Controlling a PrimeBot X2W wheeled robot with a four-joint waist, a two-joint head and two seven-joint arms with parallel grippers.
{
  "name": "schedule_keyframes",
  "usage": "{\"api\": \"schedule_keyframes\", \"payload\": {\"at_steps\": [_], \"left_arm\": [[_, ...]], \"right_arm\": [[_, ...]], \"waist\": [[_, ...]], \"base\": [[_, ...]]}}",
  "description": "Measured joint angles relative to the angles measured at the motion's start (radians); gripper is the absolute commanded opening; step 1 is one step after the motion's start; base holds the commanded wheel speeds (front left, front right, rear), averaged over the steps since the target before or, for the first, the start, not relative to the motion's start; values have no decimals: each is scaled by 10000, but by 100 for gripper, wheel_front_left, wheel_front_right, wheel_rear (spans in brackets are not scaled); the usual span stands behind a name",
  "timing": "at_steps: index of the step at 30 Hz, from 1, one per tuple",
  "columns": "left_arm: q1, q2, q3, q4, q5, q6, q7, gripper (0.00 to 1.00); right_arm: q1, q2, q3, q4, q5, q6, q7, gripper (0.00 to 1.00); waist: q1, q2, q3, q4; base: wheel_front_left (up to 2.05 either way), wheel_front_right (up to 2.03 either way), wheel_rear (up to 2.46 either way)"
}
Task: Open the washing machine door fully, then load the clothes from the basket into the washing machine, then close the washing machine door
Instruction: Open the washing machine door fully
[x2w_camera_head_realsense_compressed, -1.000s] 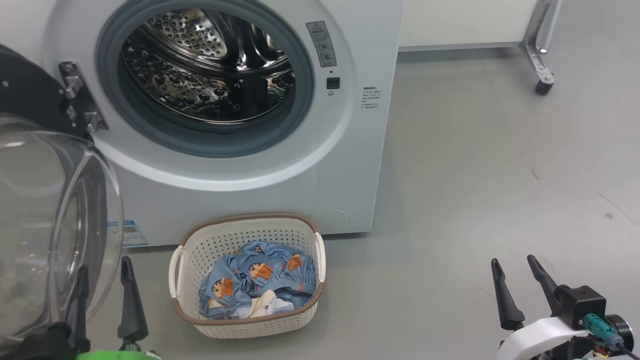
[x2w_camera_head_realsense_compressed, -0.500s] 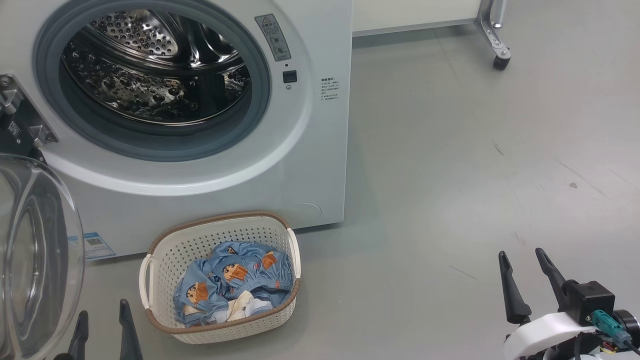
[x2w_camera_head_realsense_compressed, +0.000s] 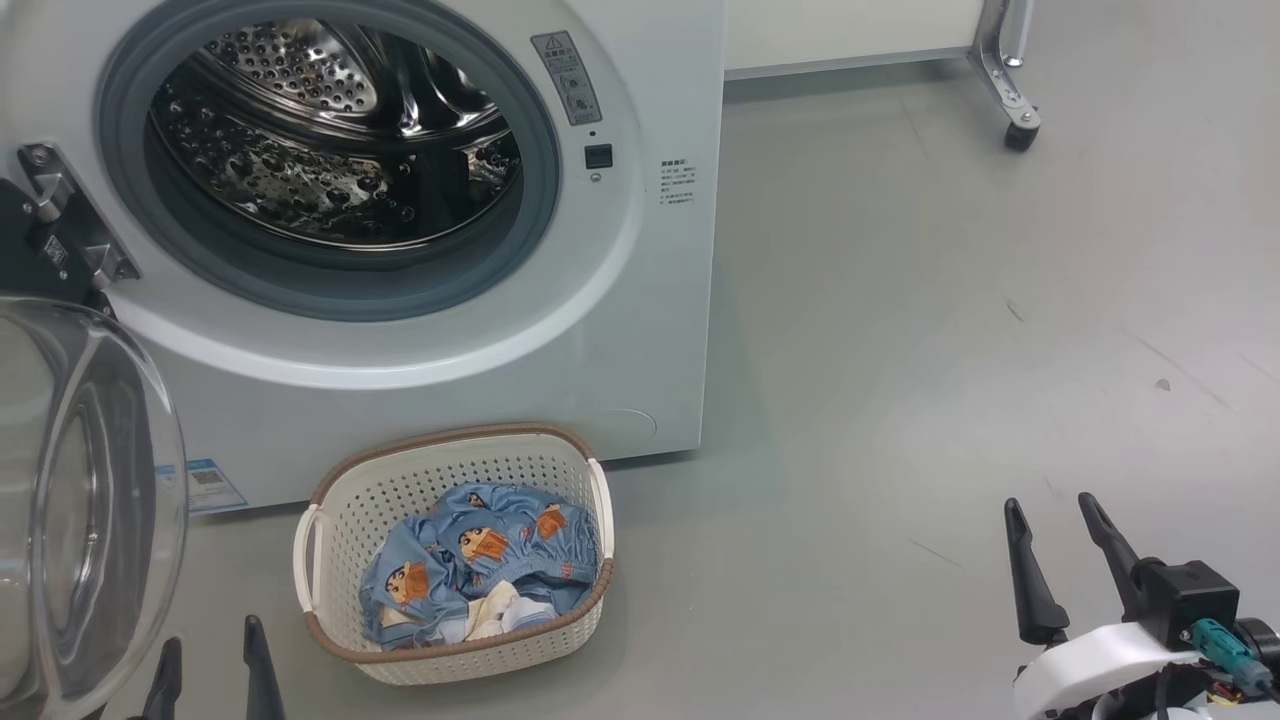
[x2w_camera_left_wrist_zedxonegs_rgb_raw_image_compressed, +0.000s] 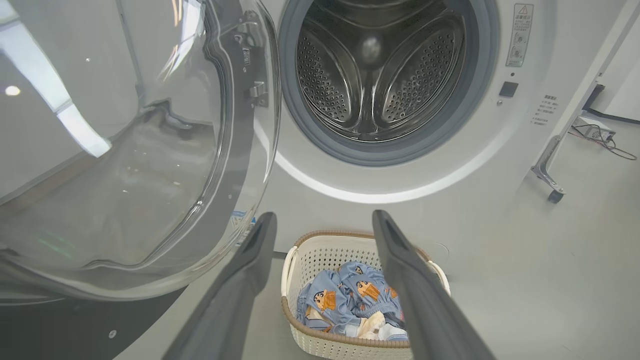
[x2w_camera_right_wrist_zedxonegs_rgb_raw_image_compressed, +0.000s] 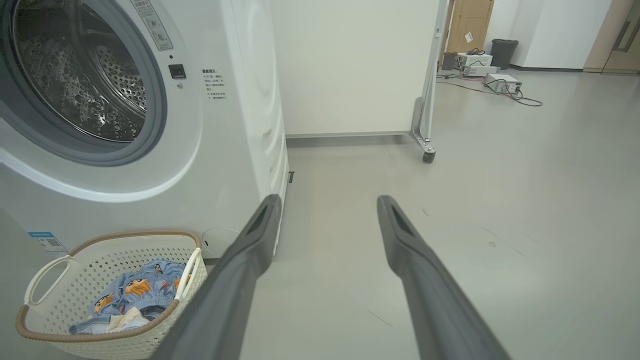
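The white washing machine (x2w_camera_head_realsense_compressed: 640, 300) stands with its steel drum (x2w_camera_head_realsense_compressed: 330, 140) exposed. Its door (x2w_camera_head_realsense_compressed: 90, 500) is swung out to the left, and the clear glass bulges toward me. On the floor before the machine sits the cream basket (x2w_camera_head_realsense_compressed: 450, 440), holding the light blue clothes (x2w_camera_head_realsense_compressed: 480, 560). My left gripper (x2w_camera_head_realsense_compressed: 210, 650) is open at the lower left, between door and basket, holding nothing. In the left wrist view the left gripper (x2w_camera_left_wrist_zedxonegs_rgb_raw_image_compressed: 324, 220) points over the basket (x2w_camera_left_wrist_zedxonegs_rgb_raw_image_compressed: 295, 260) toward the drum. My right gripper (x2w_camera_head_realsense_compressed: 1050, 520) is open and empty over bare floor, far right of the basket.
A wheeled metal leg (x2w_camera_head_realsense_compressed: 1015, 110) of a white panel stands behind and to the right of the machine. Grey floor stretches to the right. Boxes, a bin and cables (x2w_camera_right_wrist_zedxonegs_rgb_raw_image_compressed: 500, 82) lie far back in the right wrist view.
The head camera has moved, so the whole picture shifted left and then slightly back right. Both grippers stay open. The clothes lie unchanged in the basket.
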Motion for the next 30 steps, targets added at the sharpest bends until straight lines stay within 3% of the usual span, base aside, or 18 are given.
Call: {"api": "schedule_keyframes", "payload": {"at_steps": [30], "left_arm": [[-33,-132,389,58,52,-10,-6,100]], "right_arm": [[5,25,209,-12,2,0,0,100]], "waist": [[0,0,-61,455]], "base": [[0,0,0]]}}
